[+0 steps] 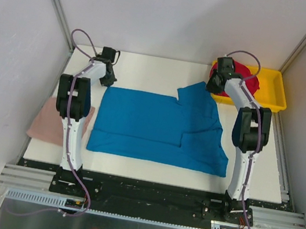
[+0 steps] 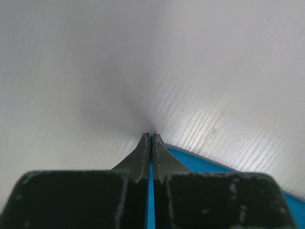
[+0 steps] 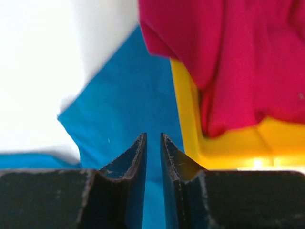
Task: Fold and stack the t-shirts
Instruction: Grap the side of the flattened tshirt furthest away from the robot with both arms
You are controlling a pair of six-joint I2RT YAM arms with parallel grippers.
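Pink shirt [image 1: 46, 123] is parked at the table's [image 1: 149, 67] 9 o'clock edge. Left gripper [image 2: 150, 139] is pinched together on the blue shirt's corner, with the shirt [image 1: 156, 130] spread at its 4 o'clock. Right gripper [image 3: 153, 138] is nearly closed too and empty, blue cloth seen underneath. Red shirt [image 1: 243, 72] is piled in the yellow tray [image 1: 271, 92] at its 1 o'clock.
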